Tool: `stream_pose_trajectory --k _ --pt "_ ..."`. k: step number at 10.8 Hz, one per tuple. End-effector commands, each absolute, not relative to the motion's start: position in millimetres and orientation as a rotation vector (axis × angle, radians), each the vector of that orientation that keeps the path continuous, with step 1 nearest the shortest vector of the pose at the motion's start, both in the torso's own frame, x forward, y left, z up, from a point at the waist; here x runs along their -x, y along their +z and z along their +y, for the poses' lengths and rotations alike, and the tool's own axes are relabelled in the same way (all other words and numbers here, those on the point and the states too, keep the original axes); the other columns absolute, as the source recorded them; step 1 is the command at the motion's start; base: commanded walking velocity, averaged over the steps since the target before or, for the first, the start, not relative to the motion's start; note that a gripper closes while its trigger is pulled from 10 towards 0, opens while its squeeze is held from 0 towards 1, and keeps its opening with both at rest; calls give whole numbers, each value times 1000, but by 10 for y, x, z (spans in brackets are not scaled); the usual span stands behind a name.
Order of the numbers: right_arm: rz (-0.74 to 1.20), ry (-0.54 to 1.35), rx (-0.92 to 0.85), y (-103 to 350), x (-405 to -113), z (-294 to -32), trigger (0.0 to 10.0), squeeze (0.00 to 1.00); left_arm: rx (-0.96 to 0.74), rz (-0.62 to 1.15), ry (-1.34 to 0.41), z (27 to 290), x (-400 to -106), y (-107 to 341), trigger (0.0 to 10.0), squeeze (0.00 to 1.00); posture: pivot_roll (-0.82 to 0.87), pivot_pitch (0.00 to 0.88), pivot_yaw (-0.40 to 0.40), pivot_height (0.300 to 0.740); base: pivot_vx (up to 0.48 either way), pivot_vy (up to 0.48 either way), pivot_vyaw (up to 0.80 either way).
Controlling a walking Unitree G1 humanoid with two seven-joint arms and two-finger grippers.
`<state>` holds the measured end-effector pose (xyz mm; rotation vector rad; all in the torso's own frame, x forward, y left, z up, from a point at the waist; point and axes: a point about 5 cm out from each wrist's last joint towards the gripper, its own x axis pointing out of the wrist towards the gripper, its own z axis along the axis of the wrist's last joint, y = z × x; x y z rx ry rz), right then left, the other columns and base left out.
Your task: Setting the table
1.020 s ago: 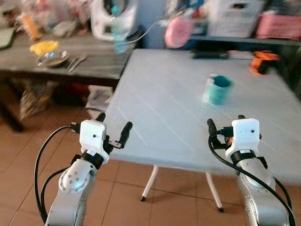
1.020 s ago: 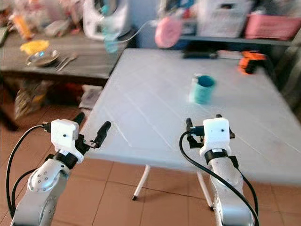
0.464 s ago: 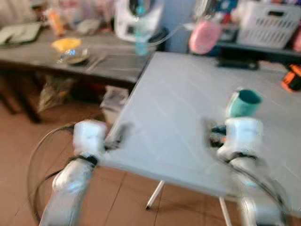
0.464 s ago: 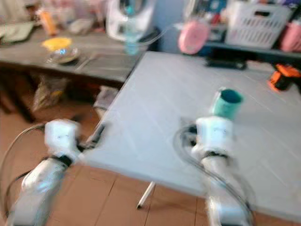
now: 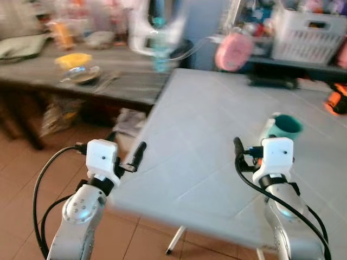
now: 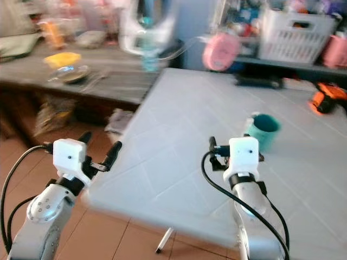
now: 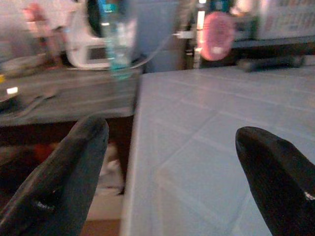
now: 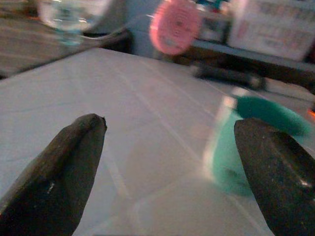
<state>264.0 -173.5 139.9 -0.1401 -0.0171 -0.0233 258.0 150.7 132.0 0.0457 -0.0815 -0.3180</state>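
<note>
Two grippers are raised before me, both released and holding nothing. My left gripper (image 5: pixel 126 153) hovers at the near left corner of the tabletop (image 5: pixel 217 141), its black fingers (image 7: pixel 74 167) spread wide, one over the floor (image 5: pixel 32 179) side and the other over the tabletop edge. My right gripper (image 5: pixel 255 145) hovers above the tabletop, on my side of the cup (image 5: pixel 282 127), with its fingers (image 8: pixel 69 162) equally parted; the wrist view places the cup just beyond one finger, not touching it.

Cup: teal, upright on the tabletop, right of the tabletop centre, well apart from the near edge.

Beyond the cup, at the far edge of the tabletop, lie a dark flat object (image 5: pixel 271 82) and an orange tool (image 5: pixel 337 100); both are too blurred to identify further. A pink round object (image 5: pixel 234 50) stands behind the far edge, and a white basket (image 5: pixel 309 35) sits further back to the right of it.

Left of the tabletop stands a dark wooden bench (image 5: pixel 81 89), carrying a metal bowl (image 5: pixel 81 74), a yellow item (image 5: pixel 75 58), a clear bottle (image 5: pixel 159 51) and a white appliance (image 5: pixel 157 27). Detail there is blurred.
</note>
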Motion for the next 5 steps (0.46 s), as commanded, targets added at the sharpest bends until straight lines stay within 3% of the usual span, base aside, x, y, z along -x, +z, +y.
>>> stream_pose_trajectory --k 1,5 --pt "-4 -58 123 1387 -2627 -1795 10000 0 -37 -80 -360 1415 -2575 1319 10000 0 54 22 20 740 0 0 0" --pt "34 -123 42 1283 -2638 -1808 10000 0 -38 -76 -373 1405 -2600 1309 10000 0 54 23 28 740 0 0 0"
